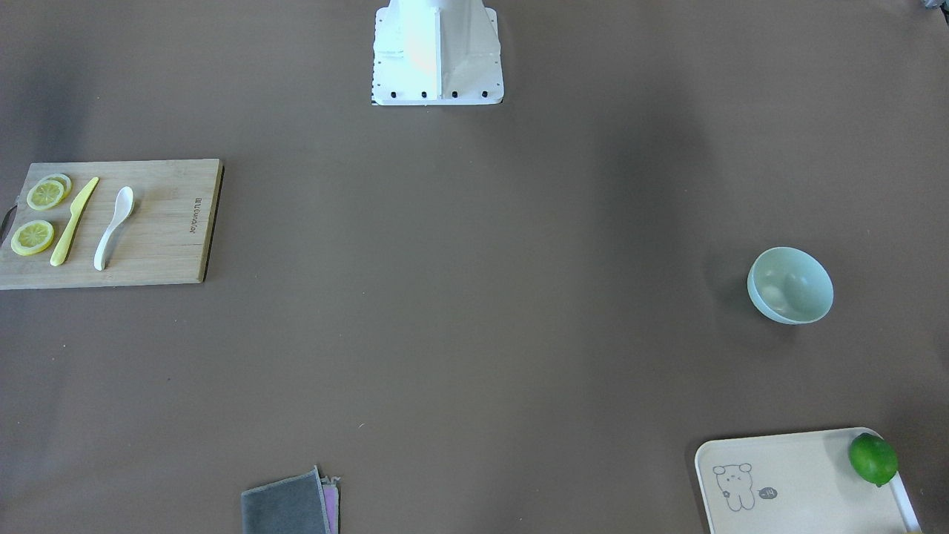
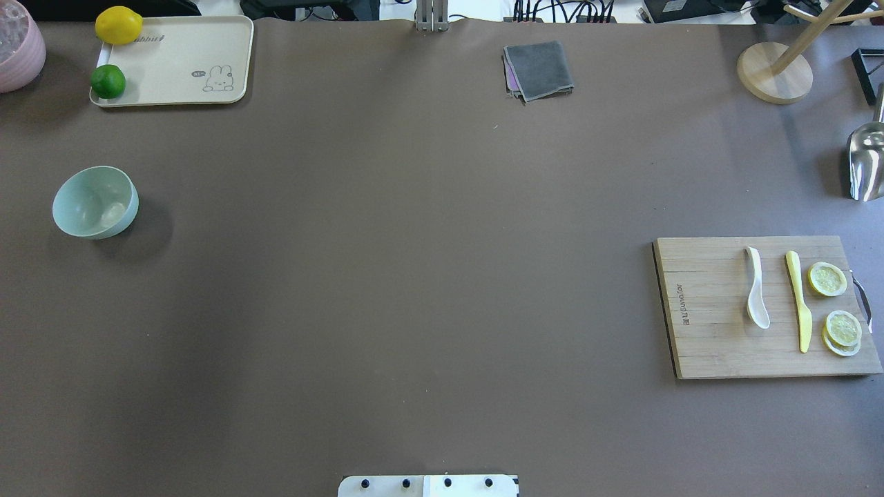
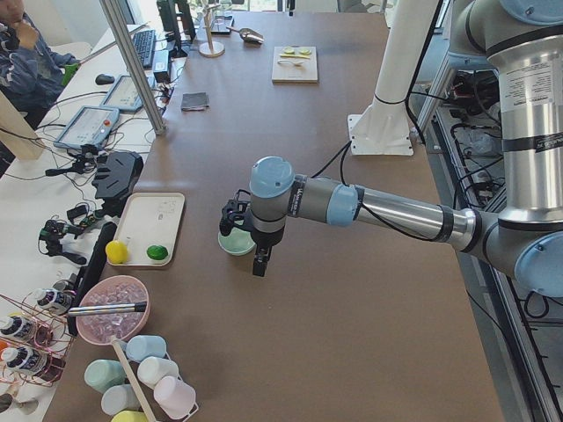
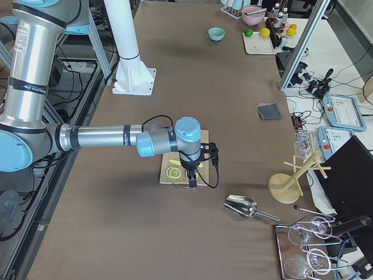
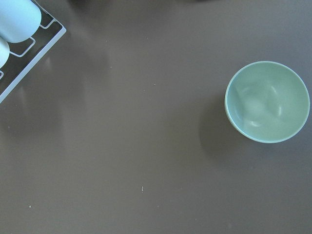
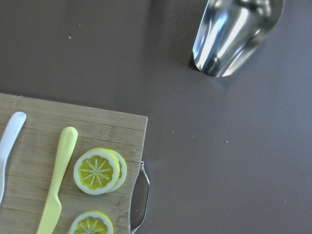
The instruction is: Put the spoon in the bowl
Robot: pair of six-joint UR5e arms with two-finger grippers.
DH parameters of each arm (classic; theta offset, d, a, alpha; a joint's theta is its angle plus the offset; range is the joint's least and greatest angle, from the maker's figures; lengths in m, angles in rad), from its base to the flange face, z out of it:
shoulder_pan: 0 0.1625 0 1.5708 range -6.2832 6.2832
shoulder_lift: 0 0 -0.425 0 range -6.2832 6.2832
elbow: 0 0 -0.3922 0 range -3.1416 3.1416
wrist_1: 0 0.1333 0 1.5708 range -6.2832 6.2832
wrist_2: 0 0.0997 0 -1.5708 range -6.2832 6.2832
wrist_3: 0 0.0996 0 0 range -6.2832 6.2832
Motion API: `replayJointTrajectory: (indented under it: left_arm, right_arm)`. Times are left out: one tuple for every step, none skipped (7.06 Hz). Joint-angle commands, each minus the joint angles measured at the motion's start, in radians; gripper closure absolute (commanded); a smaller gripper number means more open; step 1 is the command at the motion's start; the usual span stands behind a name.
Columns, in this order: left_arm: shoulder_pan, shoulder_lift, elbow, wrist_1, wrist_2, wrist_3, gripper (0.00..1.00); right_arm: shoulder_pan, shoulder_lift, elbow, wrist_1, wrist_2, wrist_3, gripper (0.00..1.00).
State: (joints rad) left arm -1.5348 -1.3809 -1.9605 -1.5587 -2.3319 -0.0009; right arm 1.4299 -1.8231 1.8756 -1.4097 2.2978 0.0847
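The step in hand looks like the first reach: the spoon (image 2: 756, 286) lies untouched on the wooden board (image 2: 711, 331) at the desk's 3 o'clock in the overhead view. Its handle points to 12 and its scoop to 6. The bowl (image 2: 94, 202) stands empty well apart, out at 9 o'clock.

The right claw (image 4: 192, 182) hangs over the board's outer end. To do this well it should probably shift toward 9 o'clock in its own wrist view, where only the spoon's handle shows at the frame's edge. It can then come down across the slim handle rather than the deep scoop. The yellow knife (image 2: 799, 300) lies just beside the spoon at its 3 o'clock, so the fingers need to drop cleanly between the two. Glossy ware may slip, so a firm, centred pinch seems wise.

The overhead and front-facing views show the whole layout but no arm at all. Only the side views show the arms: the right over the board and the left claw (image 3: 259, 264) hovering by the bowl. I cannot tell from them whether either claw is spread or pressed together. The left wrist view alone looks straight into the bowl (image 5: 267, 101), confirming it is empty. The right wrist view adds a steel scoop (image 6: 236, 34) at 1 o'clock.
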Motion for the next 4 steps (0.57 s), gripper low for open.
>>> replayJointTrajectory:
  left_arm:
    - [-0.013,0.025,-0.005,-0.004,-0.003,0.003,0.02]
    - [-0.01,0.022,0.008,-0.006,-0.003,-0.01,0.03]
    - [-0.005,0.01,0.009,-0.006,-0.001,-0.011,0.03]
    - [-0.001,-0.012,0.058,-0.017,-0.006,-0.004,0.03]
  right_arm:
    - [0.0,0.001,0.0,0.0,0.003,0.001,0.0]
    - [0.0,0.001,0.0,0.0,0.017,0.001,0.0]
    - [0.0,-0.002,-0.001,0.033,0.04,0.001,0.0]
    - [-0.002,-0.007,-0.004,0.069,0.042,0.003,0.0]
